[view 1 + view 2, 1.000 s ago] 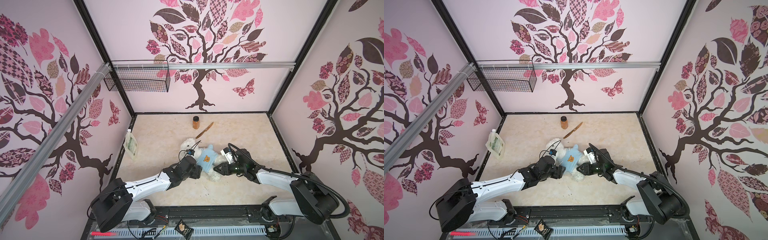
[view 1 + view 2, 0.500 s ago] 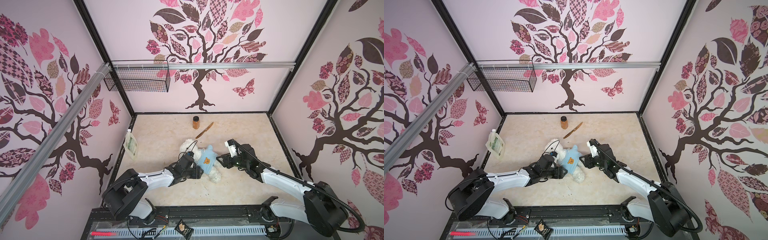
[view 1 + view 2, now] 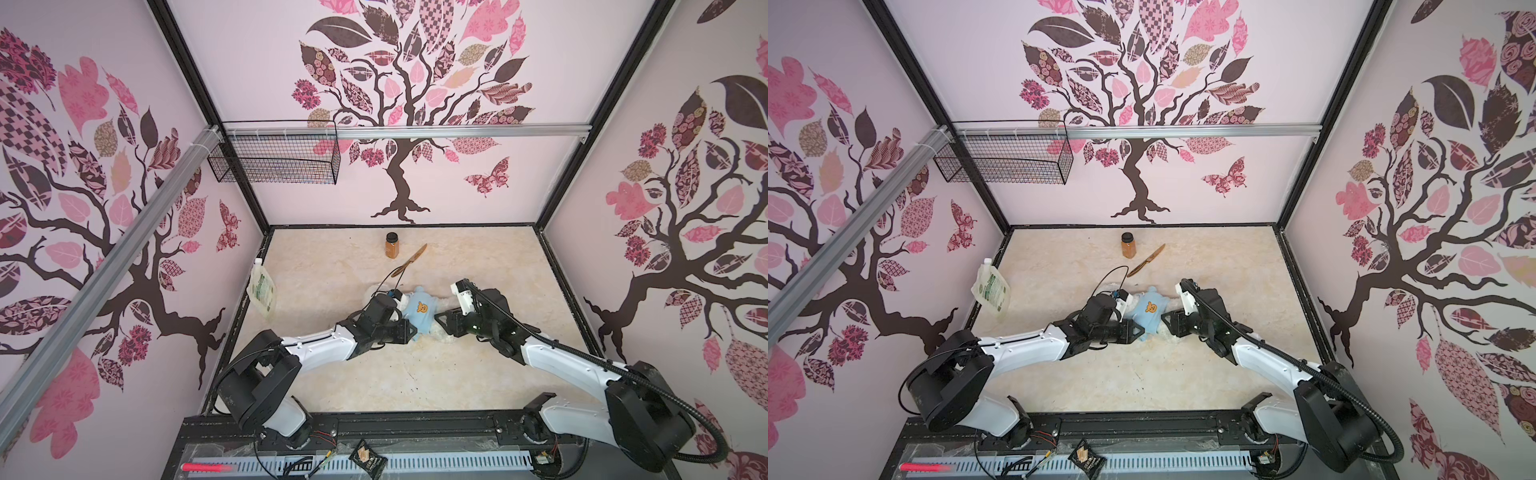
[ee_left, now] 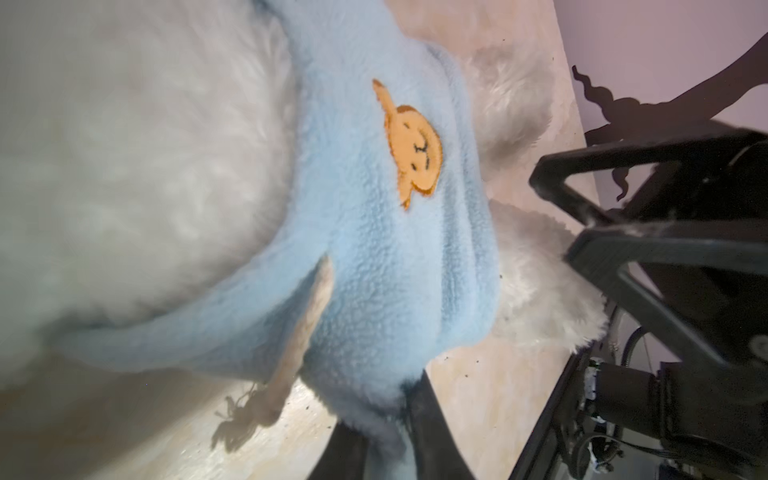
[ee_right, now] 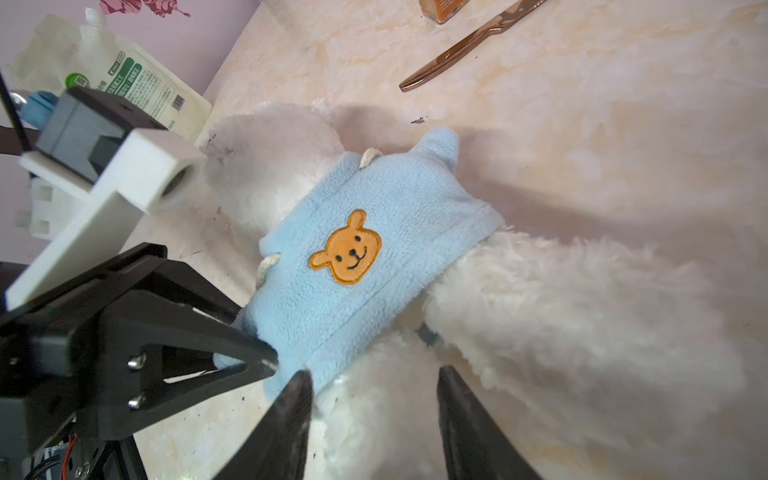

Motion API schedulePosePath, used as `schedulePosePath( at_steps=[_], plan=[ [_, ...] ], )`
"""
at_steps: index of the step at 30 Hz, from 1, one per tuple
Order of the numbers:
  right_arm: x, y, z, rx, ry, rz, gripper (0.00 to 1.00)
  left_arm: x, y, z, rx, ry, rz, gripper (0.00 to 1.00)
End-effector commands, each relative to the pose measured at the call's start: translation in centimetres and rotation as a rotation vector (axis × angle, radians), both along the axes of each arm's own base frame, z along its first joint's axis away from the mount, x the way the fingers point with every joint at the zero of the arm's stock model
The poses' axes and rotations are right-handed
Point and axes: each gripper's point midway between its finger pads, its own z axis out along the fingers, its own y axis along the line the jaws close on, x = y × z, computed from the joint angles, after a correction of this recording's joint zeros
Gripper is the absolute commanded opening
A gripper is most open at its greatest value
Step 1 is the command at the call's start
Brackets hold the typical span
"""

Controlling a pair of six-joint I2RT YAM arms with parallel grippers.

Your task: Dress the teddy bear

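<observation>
Fluffy white plush teddy bear [image 5: 540, 311], lying mid-table on marbled beige tabletop [image 3: 374, 374], torso in light blue fleece shirt [image 5: 374, 216]; left gripper [image 4: 390, 428] pinched on shirt sleeve (probably to tug it down); right gripper [image 5: 372, 372] half-spread astride lower fur, holding nothing.

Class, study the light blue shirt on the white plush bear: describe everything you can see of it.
The light blue fleece shirt is fuzzy, with a stubby sleeve and an orange smiling bear-face patch on the front. It wraps the torso of the fluffy white teddy bear, which lies on the pale tabletop. The left claw is shut on its sleeve.
</observation>
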Motion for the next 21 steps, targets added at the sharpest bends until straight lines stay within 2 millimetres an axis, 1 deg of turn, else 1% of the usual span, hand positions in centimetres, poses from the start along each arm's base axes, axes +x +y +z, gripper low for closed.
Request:
schedulePosePath(
  at_steps=[1,3,7,10,13,17,19,21],
  plan=[
    [0.3,0.5,1.3,-0.011,-0.045,0.031,0.54,0.6,-1.2,2.6,-0.055,0.005,-0.01,0.09],
    [0.2,0.4,1.8,-0.009,-0.083,0.041,0.55,0.7,-1.5,3.4,-0.07,0.01,-0.01,0.06],
    [0.3,-0.6,3.0,-0.044,-0.183,0.022,0.61,0.8,-1.5,4.6,-0.082,0.014,-0.002,0.01],
    [0.3,-1.6,3.6,-0.08,-0.24,-0.004,0.64,1.1,-1.0,5.5,-0.102,0.025,0.017,0.0],
    [-0.1,-1.9,3.9,-0.079,-0.255,-0.016,0.67,1.8,-0.1,6.0,-0.13,0.048,0.06,0.0],
    [-1.3,-1.4,3.4,-0.087,-0.239,0.001,0.71,2.1,0.5,6.4,-0.152,0.057,0.08,0.0],
    [-2.1,-0.6,2.8,-0.091,-0.237,0.032,0.76,2.0,0.5,6.6,-0.157,0.058,0.078,0.0],
    [-2.4,0.1,2.1,-0.072,-0.225,0.052,0.77,2.0,0.5,6.9,-0.166,0.058,0.075,0.0]
  ],
)
